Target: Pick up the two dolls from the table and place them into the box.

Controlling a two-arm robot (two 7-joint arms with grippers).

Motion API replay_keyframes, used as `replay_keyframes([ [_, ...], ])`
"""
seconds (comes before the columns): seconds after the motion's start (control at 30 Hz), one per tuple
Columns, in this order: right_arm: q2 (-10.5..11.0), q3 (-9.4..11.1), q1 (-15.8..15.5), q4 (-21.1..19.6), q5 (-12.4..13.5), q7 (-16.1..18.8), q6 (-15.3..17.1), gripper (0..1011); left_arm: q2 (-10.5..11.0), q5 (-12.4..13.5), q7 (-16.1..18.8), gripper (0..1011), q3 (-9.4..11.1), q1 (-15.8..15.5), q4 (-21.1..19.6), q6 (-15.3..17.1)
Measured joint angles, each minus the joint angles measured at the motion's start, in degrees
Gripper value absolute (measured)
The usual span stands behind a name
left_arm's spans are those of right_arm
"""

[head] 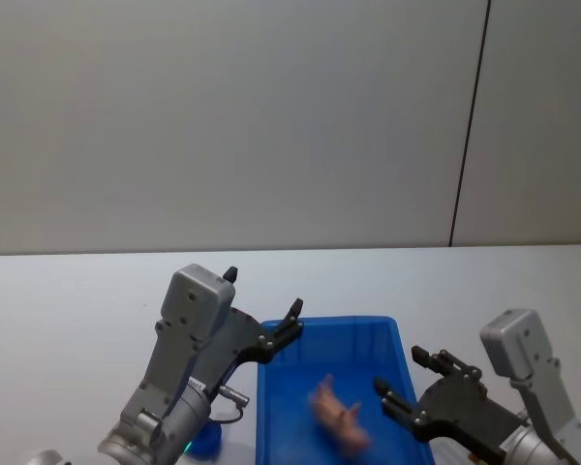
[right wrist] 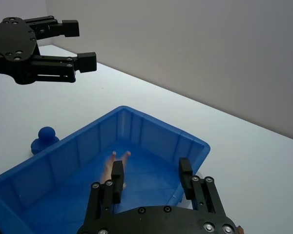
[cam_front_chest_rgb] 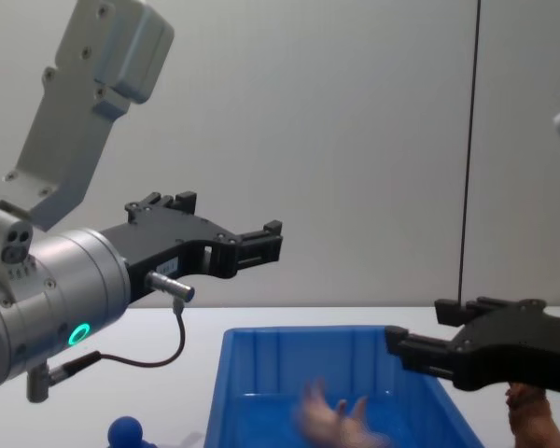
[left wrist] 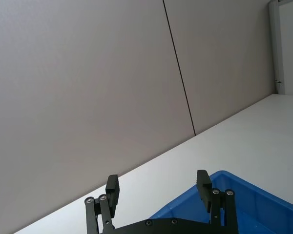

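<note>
our left claw [head: 263, 291] hangs wide open and empty over the far left corner of the blue box [head: 349, 322]. our right claw [head: 399, 371], also spread and empty, is above its right rim. the pink doll [head: 337, 415] is inside the box. the brown doll [cam_front_chest_rgb: 534, 415] sits just right of it. the white surface [head: 77, 291] stretches wide beyond the far rim.

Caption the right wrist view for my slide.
Open right gripper over the blue box edge, pink doll inside; open left gripper raised on the opposite side.

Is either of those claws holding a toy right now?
No. The left gripper and right gripper are both open and empty; the pink doll is inside the box.
</note>
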Motion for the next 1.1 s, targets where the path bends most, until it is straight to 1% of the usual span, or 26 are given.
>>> replay_keyframes([
  [0.03, -0.1, 0.0, 0.1, 0.2, 0.0, 0.1, -0.1, 682, 0.0, 0.0, 0.0, 1001, 0.0, 0.0, 0.0, 0.0],
  [0.13, -0.4, -0.2, 0.5, 1.0, 0.0, 0.2, -0.3, 768, 0.0, 0.0, 0.0, 1001, 0.0, 0.0, 0.0, 0.0],
  [0.17, -0.4, -0.2, 0.5, 1.0, 0.0, 0.2, -0.3, 768, 0.0, 0.0, 0.0, 1001, 0.0, 0.0, 0.0, 0.0],
  [0.2, -0.4, -0.2, 0.6, 1.2, 0.0, 0.2, -0.4, 813, 0.0, 0.0, 0.0, 1001, 0.0, 0.0, 0.0, 0.0],
  [0.23, -0.5, -0.2, 0.7, 1.4, 0.0, 0.1, -0.4, 832, 0.0, 0.0, 0.0, 1001, 0.0, 0.0, 0.0, 0.0],
  [0.27, -0.5, -0.3, 0.7, 1.5, 0.0, 0.0, -0.5, 886, 0.0, 0.0, 0.0, 1001, 0.0, 0.0, 0.0, 0.0],
  [0.43, -0.4, -0.2, 0.7, 1.6, 0.2, -1.0, -0.8, 995, 0.0, 0.0, 0.0, 1001, 0.0, 0.0, 0.0, 0.0],
  [0.6, -0.1, 0.1, -0.1, 0.9, 0.7, -2.7, -1.0, 1001, 0.0, 0.0, 0.0, 1001, 0.0, 0.0, 0.0, 0.0],
  [0.73, 0.3, 0.3, -1.0, -0.1, 1.1, -4.8, -1.1, 1001, 0.0, 0.0, 0.0, 1001, 0.0, 0.0, 0.0, 0.0],
  [0.87, 0.8, 0.6, -2.2, -1.2, 1.5, -7.1, -1.2, 1001, 0.0, 0.0, 0.0, 1001, 0.0, 0.0, 0.0, 0.0],
  [0.97, 1.3, 0.9, -3.7, -2.5, 1.9, -10.1, -1.2, 1001, 0.0, 0.0, 0.0, 1001, 0.0, 0.0, 0.0, 0.0],
  [1.0, 1.3, 0.9, -3.7, -2.5, 1.9, -10.1, -1.2, 1001, 0.0, 0.0, 0.0, 1001, 0.0, 0.0, 0.0, 0.0],
  [1.07, 1.6, 1.1, -4.9, -3.5, 2.2, -12.4, -1.3, 1001, 0.0, 0.0, 0.0, 1001, 0.0, 0.0, 0.0, 0.0],
  [1.1, 1.6, 1.1, -4.9, -3.5, 2.2, -12.4, -1.3, 1001, 0.0, 0.0, 0.0, 1001, 0.0, 0.0, 0.0, 0.0],
])
